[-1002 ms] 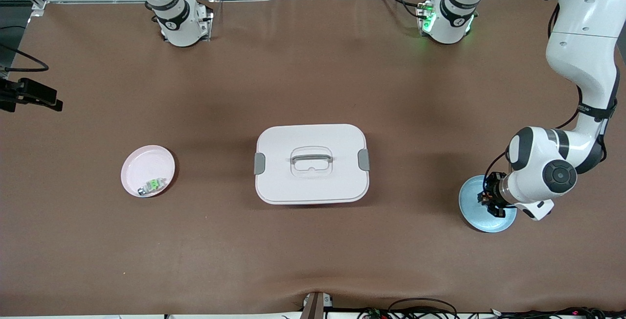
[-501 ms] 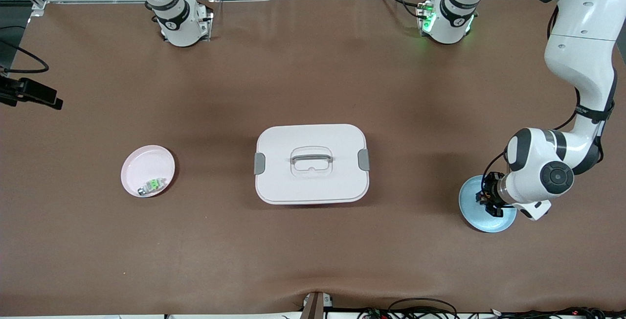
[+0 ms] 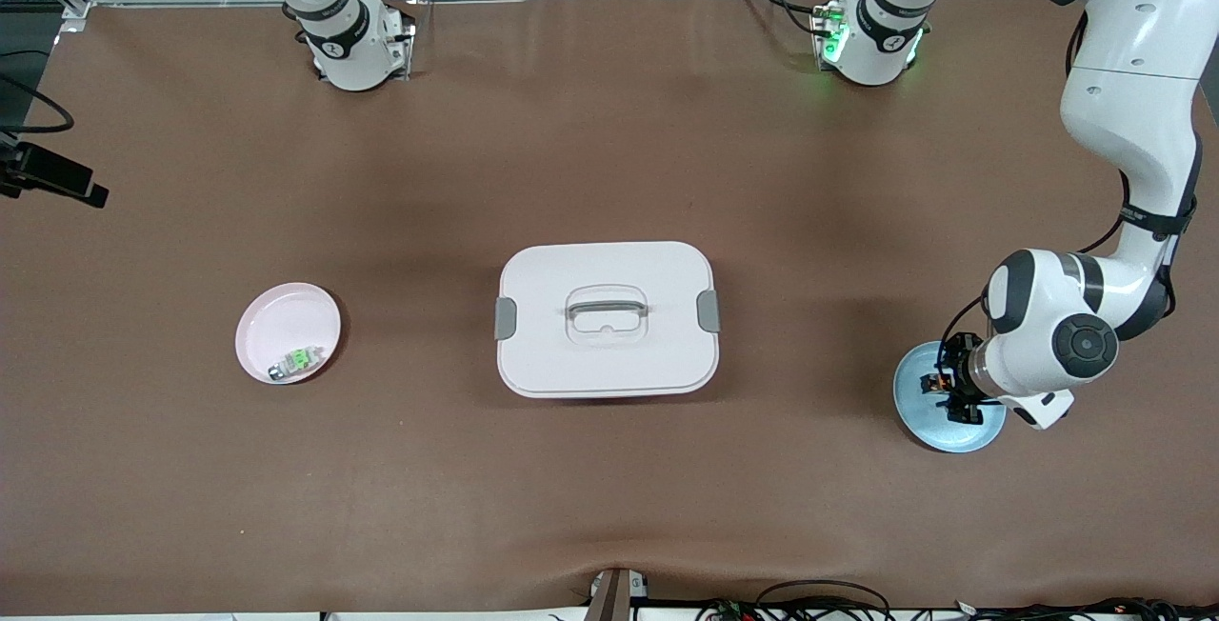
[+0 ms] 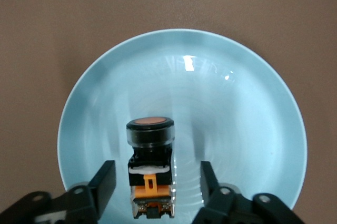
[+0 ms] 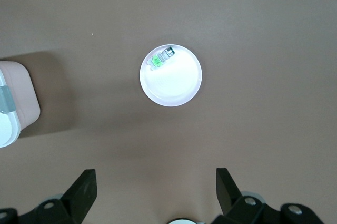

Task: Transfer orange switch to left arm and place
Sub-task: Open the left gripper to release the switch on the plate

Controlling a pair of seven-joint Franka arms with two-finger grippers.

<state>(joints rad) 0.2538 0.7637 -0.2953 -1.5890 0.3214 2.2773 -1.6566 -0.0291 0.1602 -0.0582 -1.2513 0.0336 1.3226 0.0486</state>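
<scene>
The orange switch (image 4: 150,166) lies on its side on the blue plate (image 4: 237,113), black body with an orange cap. My left gripper (image 4: 157,174) is low over that plate, open, a finger on each side of the switch with a gap to it on both. In the front view the left gripper (image 3: 952,388) and the orange switch (image 3: 931,381) are on the blue plate (image 3: 914,416) at the left arm's end of the table. The white box (image 3: 606,316) stands in the middle. My right gripper (image 5: 155,179) hangs open and empty, high over bare table beside the pink plate (image 5: 174,84).
The pink plate (image 3: 286,316) at the right arm's end holds a green and silver switch (image 3: 297,360). The box's corner (image 5: 16,103) shows in the right wrist view. Brown table surface surrounds the box on all sides.
My left gripper's fingers have opened and let go of the orange switch, which now rests on the blue plate. The left arm stayed in place. The box and the pink plate have not moved.
</scene>
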